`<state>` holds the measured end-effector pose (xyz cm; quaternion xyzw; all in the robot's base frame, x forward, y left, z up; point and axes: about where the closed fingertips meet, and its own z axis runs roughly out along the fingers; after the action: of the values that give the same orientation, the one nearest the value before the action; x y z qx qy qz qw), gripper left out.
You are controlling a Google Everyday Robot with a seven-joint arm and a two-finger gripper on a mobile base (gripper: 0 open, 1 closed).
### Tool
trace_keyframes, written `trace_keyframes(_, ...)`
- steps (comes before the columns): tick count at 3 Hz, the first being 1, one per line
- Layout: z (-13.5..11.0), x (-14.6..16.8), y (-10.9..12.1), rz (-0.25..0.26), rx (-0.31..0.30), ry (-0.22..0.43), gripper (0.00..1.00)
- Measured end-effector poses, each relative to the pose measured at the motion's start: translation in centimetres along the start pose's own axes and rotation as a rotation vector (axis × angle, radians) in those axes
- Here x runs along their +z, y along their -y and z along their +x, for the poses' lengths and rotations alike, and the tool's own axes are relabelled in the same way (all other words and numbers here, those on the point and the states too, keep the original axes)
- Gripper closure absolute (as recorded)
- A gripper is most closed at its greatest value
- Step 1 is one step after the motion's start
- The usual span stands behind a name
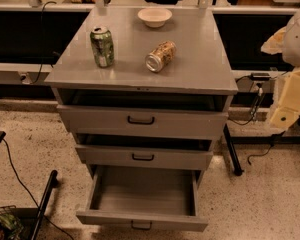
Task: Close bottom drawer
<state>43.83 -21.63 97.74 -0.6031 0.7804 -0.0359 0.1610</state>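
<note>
The grey cabinet (200,79) has three drawers. The bottom drawer (105,218) is pulled far out, and its inside is empty. Its small dark handle (141,226) sits at the middle of the front panel, at the lower edge of the view. The middle drawer (180,159) and the top drawer (190,125) each stand out a little. My gripper (284,115) hangs at the right edge of the view, on the cream-coloured arm (295,89). It is higher than the top drawer, well to the right of the cabinet, and touches nothing.
On the cabinet top stand a green can (102,46), a tipped-over can (160,56) and a white bowl (154,17). A black leg (232,154) stands right of the cabinet. Cables and a black pole (44,199) lie on the speckled floor at left.
</note>
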Motion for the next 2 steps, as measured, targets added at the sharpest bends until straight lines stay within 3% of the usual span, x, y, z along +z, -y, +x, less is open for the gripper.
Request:
trace_keyframes(1, 0.0, 0.0, 0.0, 0.000, 0.000, 0.000, 0.00)
trace_keyframes(2, -0.4, 3.9, 0.3, -0.065, -0.004, 0.032, 0.00)
